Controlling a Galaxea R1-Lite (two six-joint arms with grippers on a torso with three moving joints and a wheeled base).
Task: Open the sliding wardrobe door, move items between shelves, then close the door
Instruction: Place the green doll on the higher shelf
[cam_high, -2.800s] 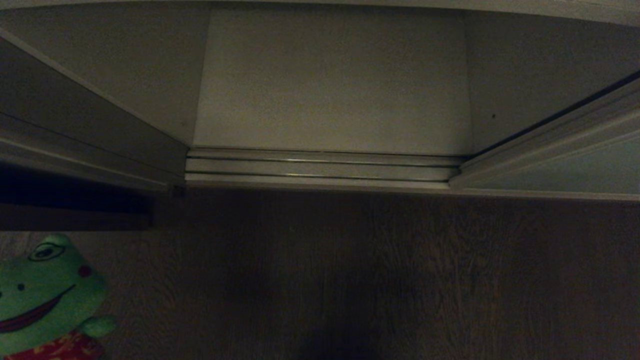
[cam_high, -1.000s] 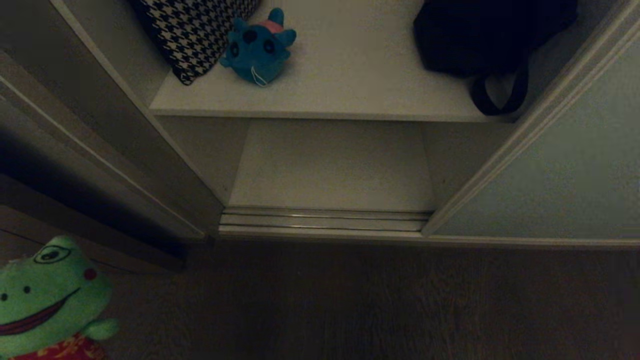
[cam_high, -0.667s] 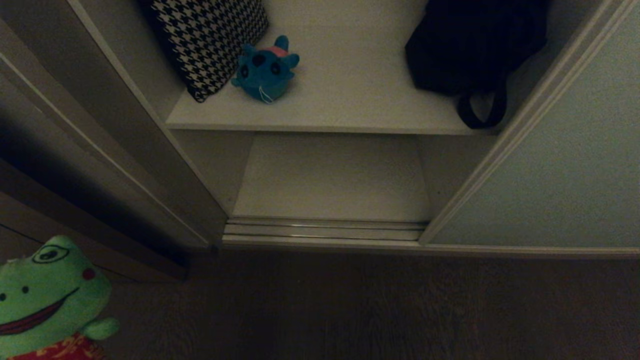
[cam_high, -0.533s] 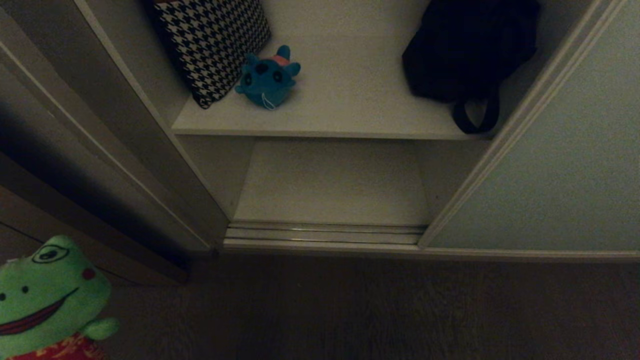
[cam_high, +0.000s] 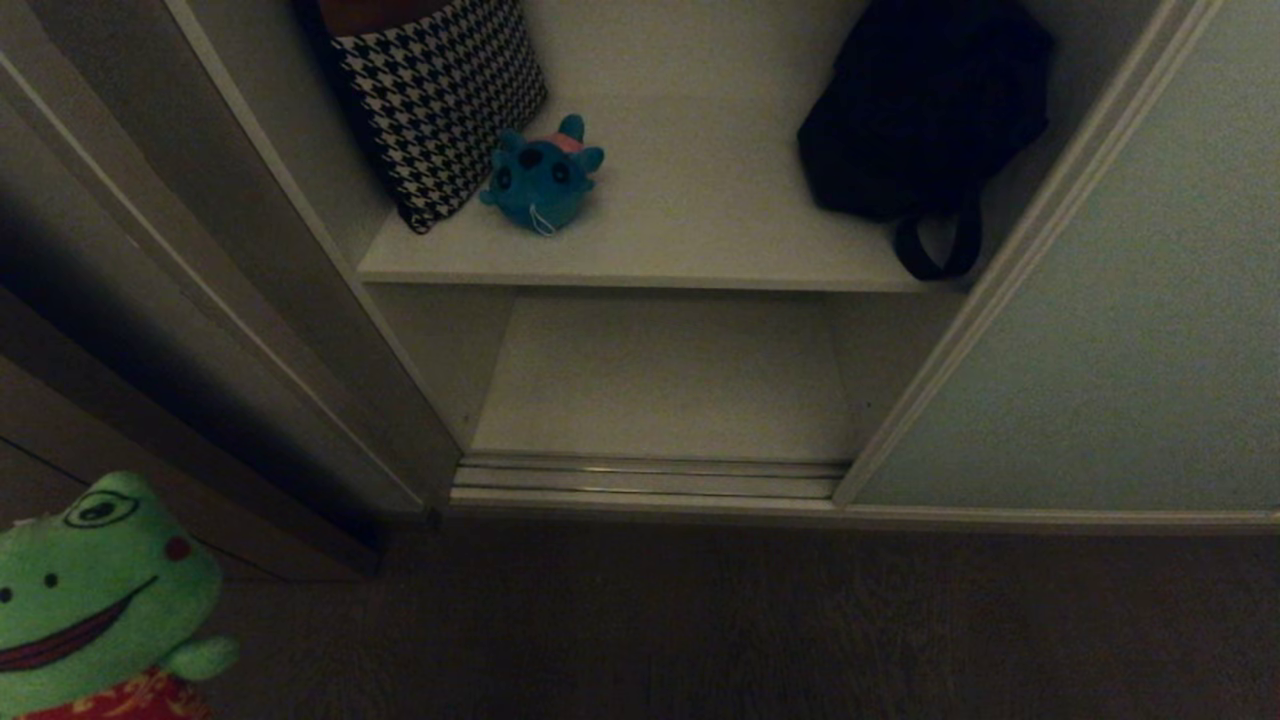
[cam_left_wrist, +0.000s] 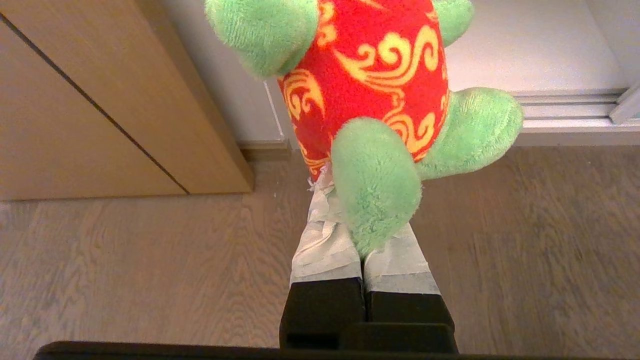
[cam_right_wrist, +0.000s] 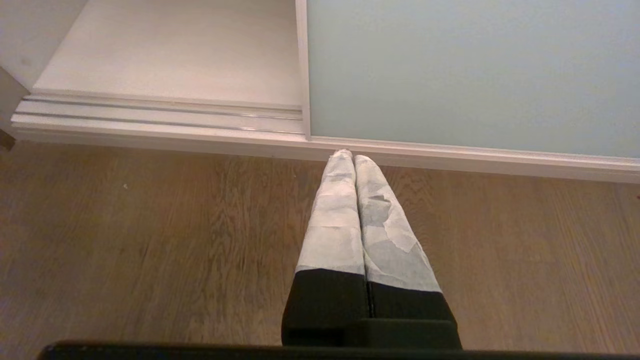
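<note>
The sliding wardrobe door (cam_high: 1120, 350) stands pushed to the right, leaving the compartment open. A teal-blue plush toy (cam_high: 543, 175) with a pink tuft lies on the upper white shelf (cam_high: 700, 250); the lower shelf (cam_high: 660, 380) beneath it is bare. My left gripper (cam_left_wrist: 361, 257) is shut on the green plush toy (cam_left_wrist: 370, 75) in red flowered shorts, which hangs over the wooden floor left of the opening and shows in the head view's near left corner (cam_high: 95, 590). My right gripper (cam_right_wrist: 348, 156) is shut and empty, high over the floor, well back from the door's (cam_right_wrist: 450, 65) bottom rail.
A black-and-white houndstooth cushion (cam_high: 440, 100) leans at the upper shelf's left, touching the teal toy. A big black strapped bag (cam_high: 920, 110) sits at its right. Metal door tracks (cam_high: 650, 480) run along the sill. A wooden panel (cam_left_wrist: 100, 100) flanks the wardrobe's left.
The head camera has risen: the whole wardrobe view slid downward and the upper shelf with toy, cushion and bag came into view. The green toy keeps its place in the picture.
</note>
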